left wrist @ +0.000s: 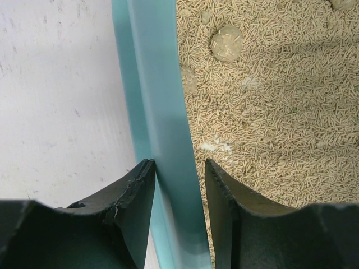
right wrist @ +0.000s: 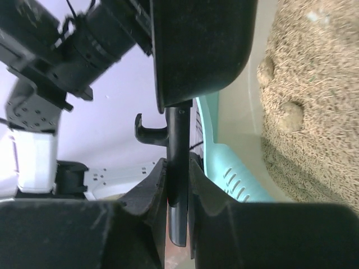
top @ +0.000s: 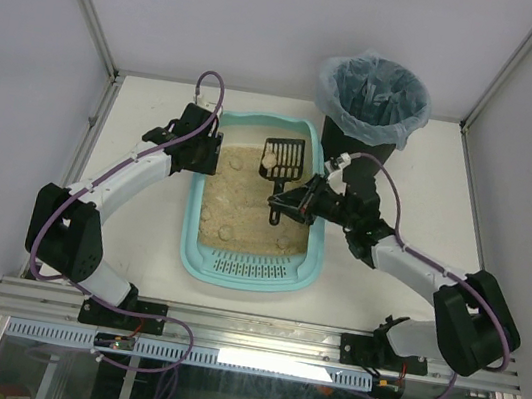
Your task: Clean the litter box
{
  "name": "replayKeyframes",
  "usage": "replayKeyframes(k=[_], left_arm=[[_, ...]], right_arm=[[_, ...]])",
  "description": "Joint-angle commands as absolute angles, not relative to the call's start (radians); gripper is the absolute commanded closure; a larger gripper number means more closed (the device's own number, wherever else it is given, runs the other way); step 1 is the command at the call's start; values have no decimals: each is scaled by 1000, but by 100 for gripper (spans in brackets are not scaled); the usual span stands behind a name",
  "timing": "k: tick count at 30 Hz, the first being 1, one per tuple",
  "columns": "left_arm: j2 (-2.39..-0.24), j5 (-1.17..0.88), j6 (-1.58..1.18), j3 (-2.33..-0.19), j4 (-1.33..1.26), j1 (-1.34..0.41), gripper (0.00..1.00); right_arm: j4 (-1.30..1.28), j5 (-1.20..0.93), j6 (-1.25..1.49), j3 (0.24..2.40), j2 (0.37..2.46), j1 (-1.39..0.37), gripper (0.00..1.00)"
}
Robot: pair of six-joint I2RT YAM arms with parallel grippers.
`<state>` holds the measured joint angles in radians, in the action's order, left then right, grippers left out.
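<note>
Robot arms scooping a litter box [top: 250, 270] at mid-table.
Left gripper [left wrist: 178, 168] pinches the box's left rim; right gripper [top: 291, 202] is clamped on the scoop [top: 283, 157] handle, a clump [top: 270, 163] aboard. Best to hold the scoop level while carrying it to the bin [top: 373, 100] at the far right corner.

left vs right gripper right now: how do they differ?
Grip: the left gripper clamps the litter box rim, one finger outside, one over the litter; the right gripper is shut on the scoop handle. Width: the left gripper's jaws stand rim-wide apart; the right gripper's are nearly together. Place: left gripper at the box's left wall, right gripper over the box's middle. Both are black and each holds something.
</note>
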<state>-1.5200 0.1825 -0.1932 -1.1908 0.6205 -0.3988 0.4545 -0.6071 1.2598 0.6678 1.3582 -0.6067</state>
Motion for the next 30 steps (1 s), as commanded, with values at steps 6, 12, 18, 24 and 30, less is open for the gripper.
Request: replayKeyframes(k=[6,12,18,24,30], left_arm=[[-1484,175,-193,-1194,594,-412,59],[-1484,170,-195,-1195,594,-411,59],[-1480,170,-194,-1195,593,-411,59],[-1486,167,-193,-1194,593,-411,59],[-1486,173,-194,-1190,593,-411,59]], right_arm=[[819,-668,1485,561,1368,-536,100],[1030,-732,1593,560,1458,-558,100],[904,-785,1490,638,1455,-597,100],[633,-768,1332,701,1395,-607,100],[636,-688,1365,640,1319,-562,100]])
